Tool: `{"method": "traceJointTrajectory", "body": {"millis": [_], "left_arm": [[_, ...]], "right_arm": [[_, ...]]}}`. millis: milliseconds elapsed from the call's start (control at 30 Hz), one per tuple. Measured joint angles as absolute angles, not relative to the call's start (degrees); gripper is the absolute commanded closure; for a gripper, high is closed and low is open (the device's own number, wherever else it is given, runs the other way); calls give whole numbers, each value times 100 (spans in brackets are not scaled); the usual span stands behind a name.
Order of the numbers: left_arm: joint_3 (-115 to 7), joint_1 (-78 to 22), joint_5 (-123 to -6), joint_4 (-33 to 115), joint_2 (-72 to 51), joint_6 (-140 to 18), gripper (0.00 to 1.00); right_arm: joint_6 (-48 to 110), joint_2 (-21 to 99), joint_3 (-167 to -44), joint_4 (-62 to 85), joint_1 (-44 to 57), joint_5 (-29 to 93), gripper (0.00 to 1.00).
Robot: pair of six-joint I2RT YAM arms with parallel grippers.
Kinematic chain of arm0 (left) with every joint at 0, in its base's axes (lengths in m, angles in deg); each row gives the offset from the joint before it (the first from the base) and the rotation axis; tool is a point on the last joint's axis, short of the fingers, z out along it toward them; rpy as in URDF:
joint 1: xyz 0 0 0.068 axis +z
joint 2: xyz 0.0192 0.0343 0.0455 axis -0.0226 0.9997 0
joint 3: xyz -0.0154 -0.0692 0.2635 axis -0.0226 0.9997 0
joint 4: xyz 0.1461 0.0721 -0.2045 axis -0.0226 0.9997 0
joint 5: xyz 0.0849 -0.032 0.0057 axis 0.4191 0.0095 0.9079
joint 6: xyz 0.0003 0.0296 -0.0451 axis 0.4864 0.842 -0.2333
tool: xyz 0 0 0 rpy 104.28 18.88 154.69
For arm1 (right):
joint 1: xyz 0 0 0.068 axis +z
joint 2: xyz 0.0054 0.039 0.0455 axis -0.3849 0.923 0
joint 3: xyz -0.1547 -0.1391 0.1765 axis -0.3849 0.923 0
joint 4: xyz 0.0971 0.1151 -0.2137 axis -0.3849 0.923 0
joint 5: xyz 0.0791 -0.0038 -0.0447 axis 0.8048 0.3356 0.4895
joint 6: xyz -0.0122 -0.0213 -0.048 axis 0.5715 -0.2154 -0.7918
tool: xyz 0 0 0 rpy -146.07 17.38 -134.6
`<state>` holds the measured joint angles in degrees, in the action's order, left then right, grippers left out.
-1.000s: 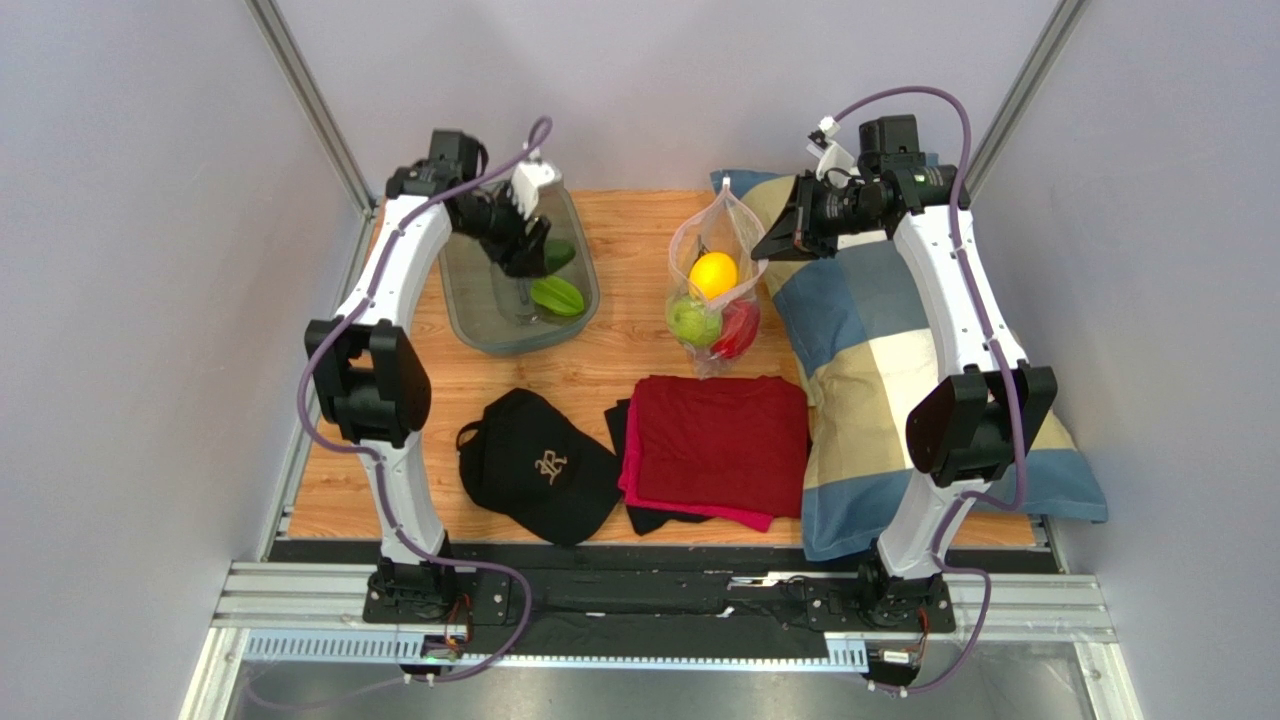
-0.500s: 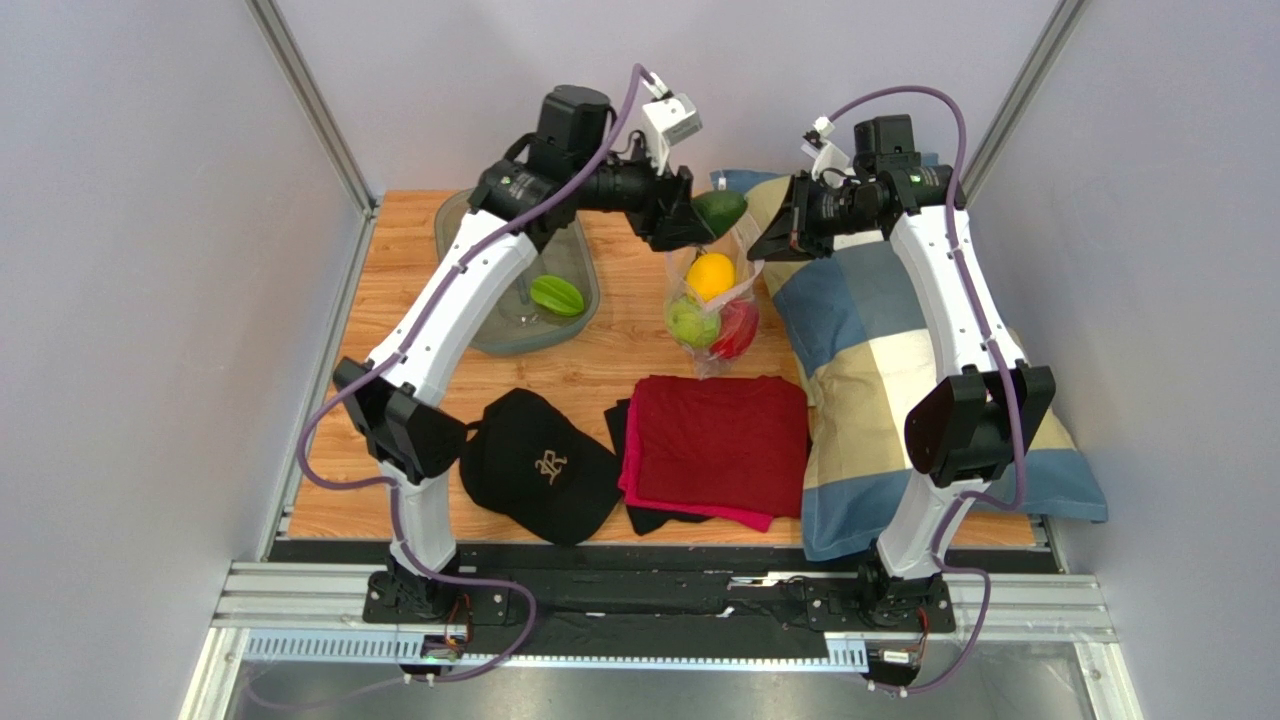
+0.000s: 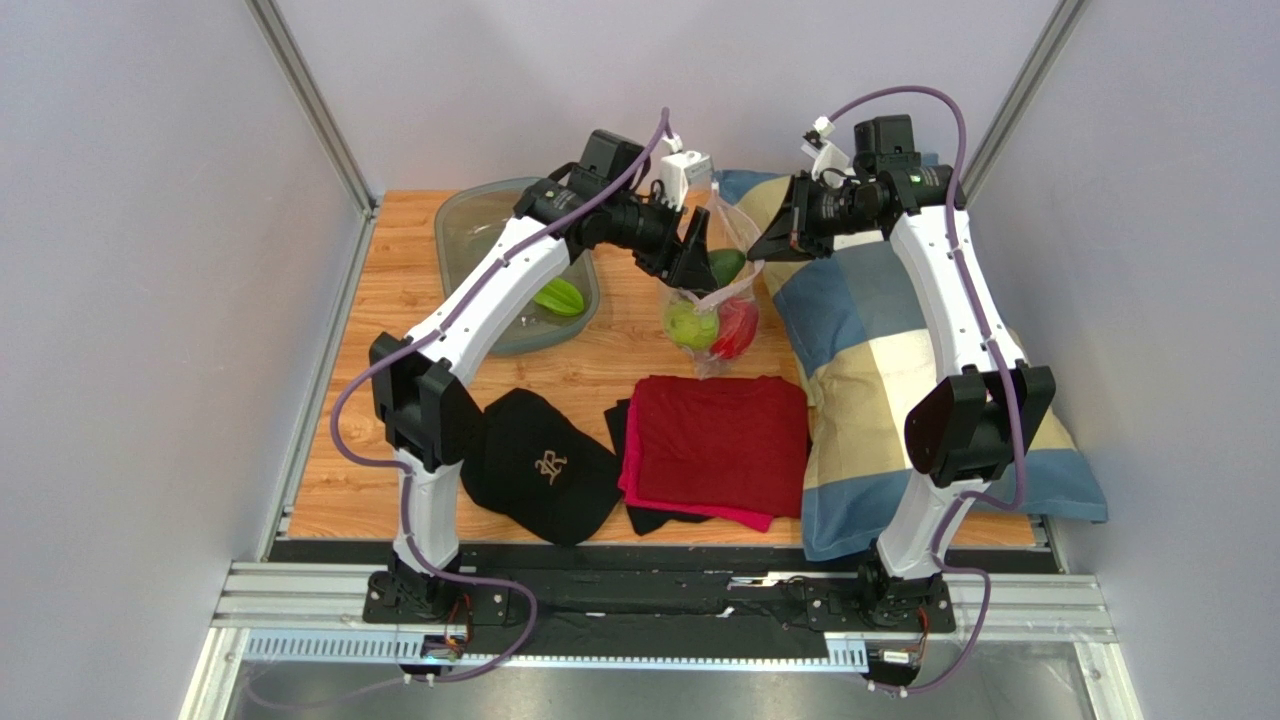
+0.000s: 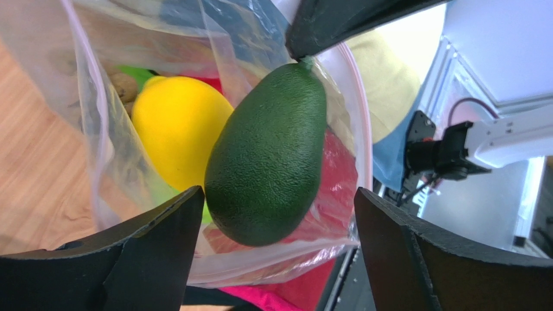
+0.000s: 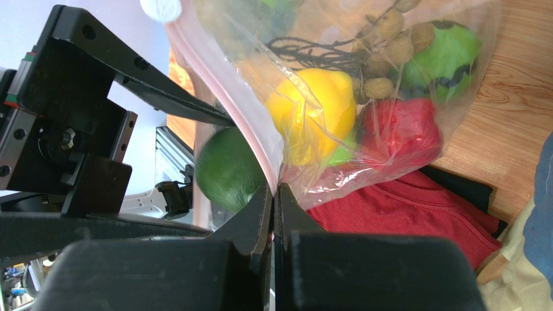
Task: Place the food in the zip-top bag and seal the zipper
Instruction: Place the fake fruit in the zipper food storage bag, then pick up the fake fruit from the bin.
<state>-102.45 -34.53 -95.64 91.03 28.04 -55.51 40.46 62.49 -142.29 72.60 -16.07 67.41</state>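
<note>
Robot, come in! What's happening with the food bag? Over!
Left gripper open, dark green piece at bag mouth. Right gripper shut on bag rim. Star fruit waiting in tray. Nothing blocking.

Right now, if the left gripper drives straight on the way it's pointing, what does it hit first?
The dark green piece, sitting between the open jaws of the left gripper at the mouth of the zip-top bag. Behind it is the yellow lemon inside the bag; how far behind is unclear.
</note>
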Motion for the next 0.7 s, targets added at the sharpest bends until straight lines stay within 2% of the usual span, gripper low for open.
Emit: {"method": "traceJointTrajectory", "body": {"millis": [167, 333, 500, 600, 700], "left_arm": [[-10026, -3298, -9811, 8911, 2566, -5697, 1], [-9381, -2498, -9739, 8008, 1731, -6240, 1], [-9058, -1742, -8441, 7667, 1219, -6255, 1], [-8953, -1707, -7453, 7719, 1372, -6264, 1], [-8949, -1742, -6622, 7888, 1796, -6417, 6]], "right_arm": [[4042, 6249, -14229, 7260, -1607, 6768, 100], [4015, 6249, -14272, 7266, -1607, 6824, 100], [3994, 6249, -14296, 7266, -1607, 6947, 100], [3976, 6249, -14298, 7269, -1607, 6964, 100], [3967, 6249, -14305, 7269, -1607, 6971, 100]]}}
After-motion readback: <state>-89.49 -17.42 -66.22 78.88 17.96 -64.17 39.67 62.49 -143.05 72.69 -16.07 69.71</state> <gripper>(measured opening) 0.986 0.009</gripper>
